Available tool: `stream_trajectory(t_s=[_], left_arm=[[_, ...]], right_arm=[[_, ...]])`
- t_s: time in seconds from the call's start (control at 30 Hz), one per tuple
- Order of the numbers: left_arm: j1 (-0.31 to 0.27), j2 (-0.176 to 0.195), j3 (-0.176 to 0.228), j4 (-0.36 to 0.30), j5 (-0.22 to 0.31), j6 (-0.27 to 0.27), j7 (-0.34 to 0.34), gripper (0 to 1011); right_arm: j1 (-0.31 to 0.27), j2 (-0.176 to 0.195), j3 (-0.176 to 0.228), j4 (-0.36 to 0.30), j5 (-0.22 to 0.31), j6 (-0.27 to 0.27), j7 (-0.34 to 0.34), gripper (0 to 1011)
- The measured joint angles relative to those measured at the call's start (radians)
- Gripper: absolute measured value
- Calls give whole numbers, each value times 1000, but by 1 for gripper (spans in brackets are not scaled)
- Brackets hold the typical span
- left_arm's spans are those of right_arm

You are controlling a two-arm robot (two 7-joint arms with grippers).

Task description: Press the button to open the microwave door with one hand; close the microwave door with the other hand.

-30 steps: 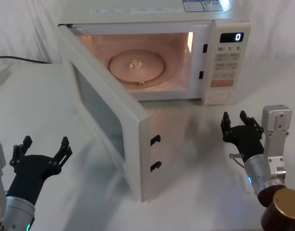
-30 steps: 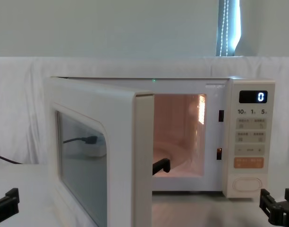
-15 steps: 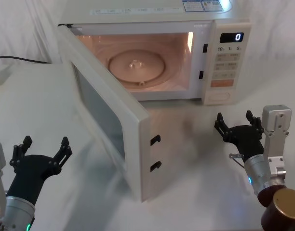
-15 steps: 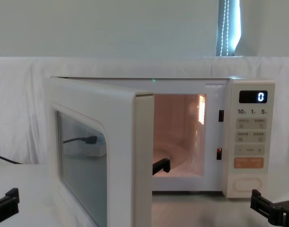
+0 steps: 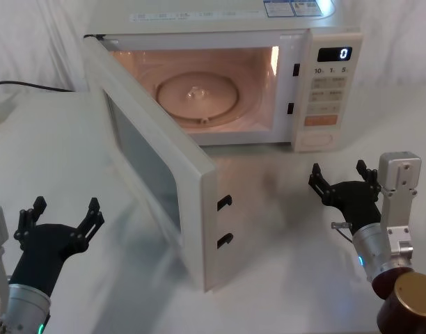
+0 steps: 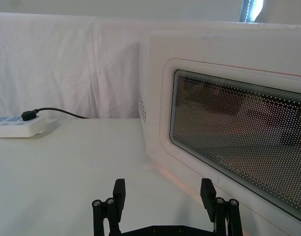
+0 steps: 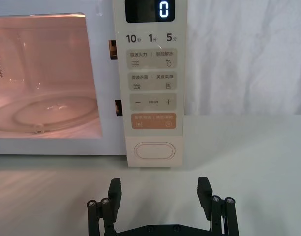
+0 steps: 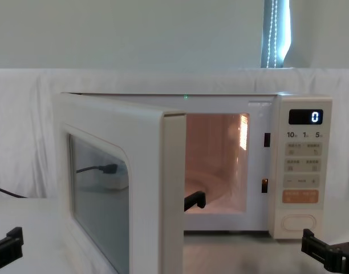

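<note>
The cream microwave (image 5: 282,28) stands at the back of the table with its cavity lit. The microwave door (image 5: 154,160) is swung wide open toward me; its dark window (image 6: 239,147) is close in the left wrist view. The large cream button (image 7: 154,151) sits at the bottom of the control strip, below the orange key (image 7: 154,121). My right gripper (image 5: 338,175) hovers in front of the button, a short way off, open with nothing between its fingers (image 7: 115,189). My left gripper (image 5: 65,209) is open and empty at the near left, outside the door's outer face.
A glass turntable (image 5: 197,94) lies inside the cavity. Two black latch hooks (image 5: 225,202) stick out of the door's free edge. A white power strip (image 6: 15,127) with a black cable (image 5: 25,85) lies at the far left. White cloth covers the table and backdrop.
My right gripper's fingers have spread from about half closed to wide open. The left arm and the door have not moved.
</note>
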Motion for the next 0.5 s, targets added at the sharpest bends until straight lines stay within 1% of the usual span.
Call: stream_trajectory(t_s=[0.23,0.5], left_arm=[[0,0,0,0,0,0,0,1001],[0,0,0,0,0,0,0,1001]], right_arm=[[-3,0,1,-4,0,0,-1,1000],[-20,-8,13,-25,-16,-1,-25,1000]])
